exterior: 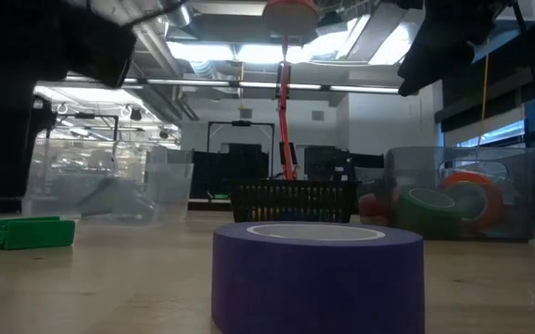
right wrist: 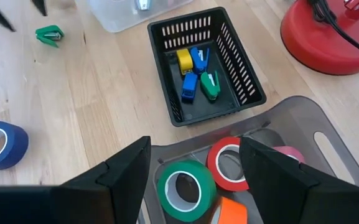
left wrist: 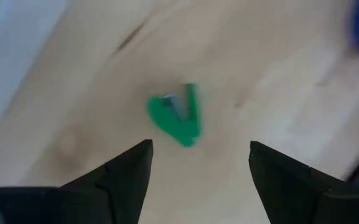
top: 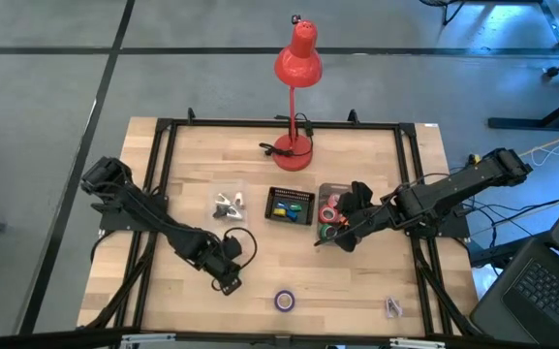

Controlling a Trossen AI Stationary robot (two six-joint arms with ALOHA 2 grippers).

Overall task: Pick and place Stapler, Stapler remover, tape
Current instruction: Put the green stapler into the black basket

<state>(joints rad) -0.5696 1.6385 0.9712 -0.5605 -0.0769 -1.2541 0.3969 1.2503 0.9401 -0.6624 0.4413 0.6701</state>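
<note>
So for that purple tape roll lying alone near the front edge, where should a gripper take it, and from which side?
From straight above, I'd guess. The purple tape roll lies flat on the table with its hollow centre facing up and bare wood all around. One finger in the hole and one outside would pinch its wall; spanning the whole roll looks less sure.

L arm reaches in from the table's left edge, elbow bent, wrist low near the table's front-centre; left gripper (left wrist: pixel 198 168) points down, fingers (left wrist: pixel 126 171) spread apart. R arm stretches in from the right, right gripper (right wrist: pixel 195 168) tilted down, fingers wide, nothing between.
</note>
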